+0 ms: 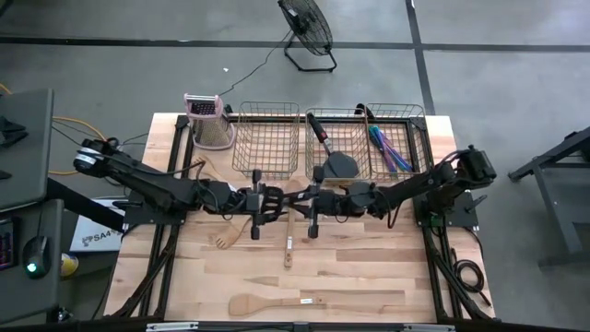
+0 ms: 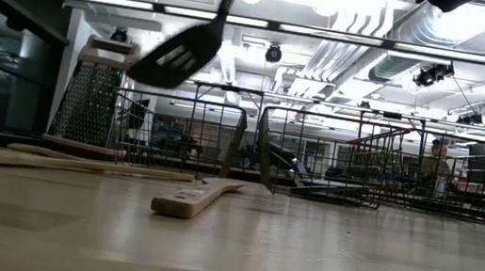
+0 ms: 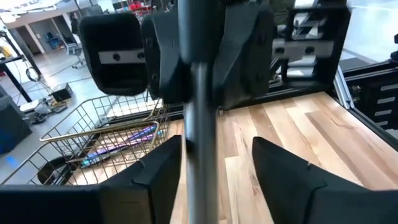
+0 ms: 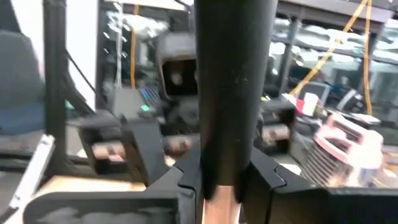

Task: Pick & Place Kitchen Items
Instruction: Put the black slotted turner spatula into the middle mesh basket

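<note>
The right jaws are closed tight on the dark handle of a black spatula, which rises straight out from between them, while the left jaws stand spread wide on either side of the same handle, touching it on neither side as far as the wrist view shows. The two grippers meet nose to nose in mid-air above the middle of the worktop, so this looks like a hand-over, with the spatula passing to the right arm, probably because that arm sits nearer the baskets. From the low view the spatula hangs tilted, blade downward and well clear of the wood. Just below the jaws lies a short wooden utensil, and beside the left gripper rests a wooden fork-like spoon; nearer the front edge a long wooden spatula waits. Beyond the jaws stand three wire baskets: the first looks empty, the middle one already holds another black spatula, and the far one holds blue-purple cutlery. A grater stands off past the left-hand basket.
</note>
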Action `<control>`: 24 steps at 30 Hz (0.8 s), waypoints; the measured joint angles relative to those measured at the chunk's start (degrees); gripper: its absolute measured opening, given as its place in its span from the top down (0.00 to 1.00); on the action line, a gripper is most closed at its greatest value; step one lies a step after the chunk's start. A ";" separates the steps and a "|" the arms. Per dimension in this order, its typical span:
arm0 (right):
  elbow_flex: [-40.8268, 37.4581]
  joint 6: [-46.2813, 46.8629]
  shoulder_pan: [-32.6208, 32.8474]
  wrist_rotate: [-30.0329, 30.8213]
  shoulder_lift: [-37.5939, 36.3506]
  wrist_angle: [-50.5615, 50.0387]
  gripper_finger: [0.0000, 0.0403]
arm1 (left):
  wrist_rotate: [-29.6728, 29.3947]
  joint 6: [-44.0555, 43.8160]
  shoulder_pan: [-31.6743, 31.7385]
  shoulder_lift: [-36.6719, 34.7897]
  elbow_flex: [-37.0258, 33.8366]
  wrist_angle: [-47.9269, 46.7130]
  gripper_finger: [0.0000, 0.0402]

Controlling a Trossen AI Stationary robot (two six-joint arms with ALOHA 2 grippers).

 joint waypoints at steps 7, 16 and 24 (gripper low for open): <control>-0.07 -0.28 0.07 7.56 -6.28 -10.70 0.85 | -0.02 -0.20 0.01 -2.16 0.00 -0.71 0.48; -0.07 -6.02 0.02 24.95 -16.70 -23.11 0.85 | -0.07 -5.14 0.01 -4.40 0.00 -5.87 0.48; -0.02 -11.00 -3.84 36.90 -19.83 -31.64 0.85 | -0.13 -8.39 0.01 -4.27 0.00 -8.85 0.47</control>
